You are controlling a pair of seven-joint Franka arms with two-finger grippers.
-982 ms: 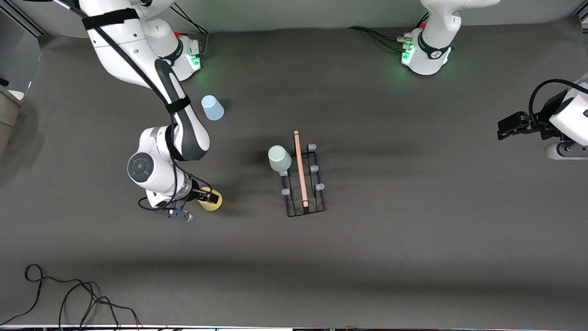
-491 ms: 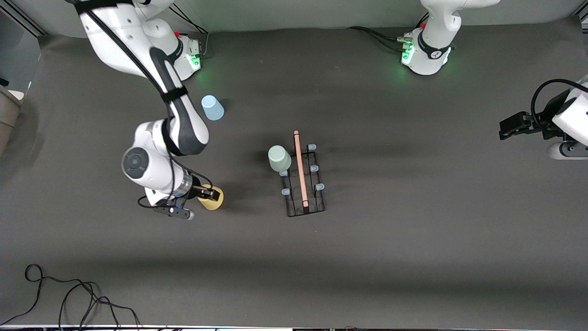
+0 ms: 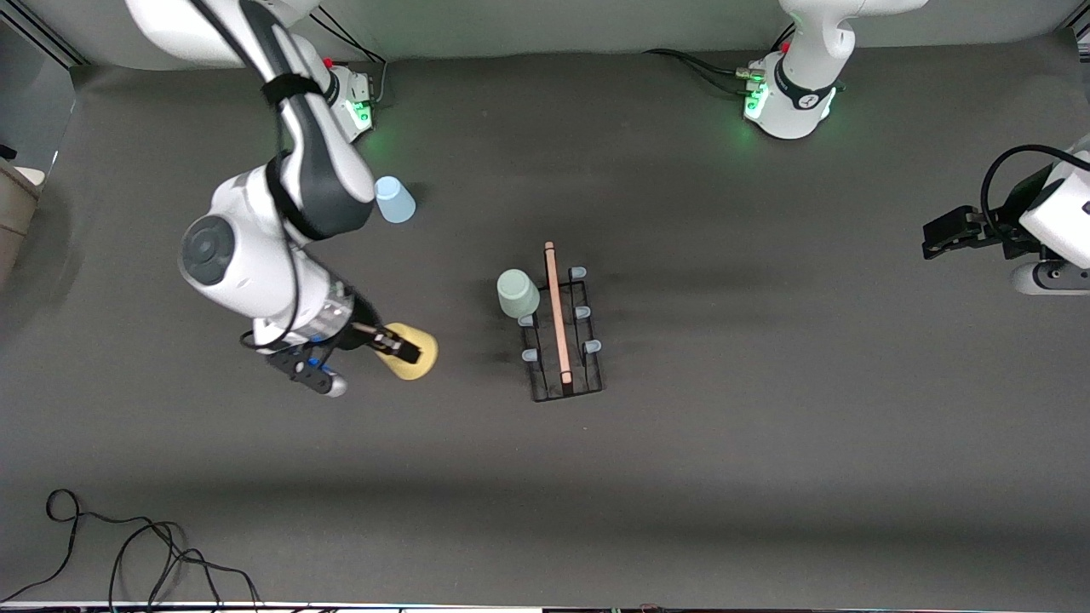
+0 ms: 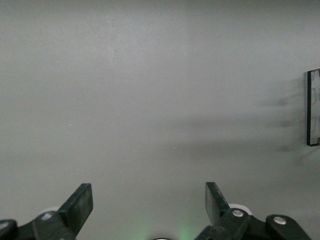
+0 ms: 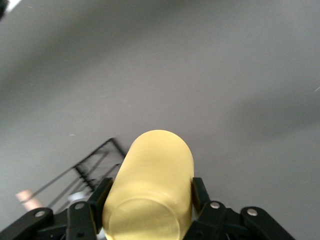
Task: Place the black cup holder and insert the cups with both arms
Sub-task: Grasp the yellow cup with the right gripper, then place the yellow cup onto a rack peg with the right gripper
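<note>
Toward the right arm's end of the tabletop [image 3: 766,477], your right gripper [image 3: 393,344] has its fingers pinching the yellow cup [image 3: 410,356] from both sides, and the right wrist view shows the cup [image 5: 150,190] snug between them, upside down and looking lifted clear. So you're mid-carry on cup number two, I'd say. The black cup holder [image 3: 562,328] sits mid-table with the grey-green cup [image 3: 518,293] already on a prong toward the right arm's end, and the light blue cup [image 3: 394,199] stands upside down near the right arm's base. Next you'll want to swing the yellow one over a free blue-tipped prong, mouth down, and lower it. Your left gripper [image 3: 947,234] waits out at its own end, fingers [image 4: 80,207] spread wide, holding nothing.
</note>
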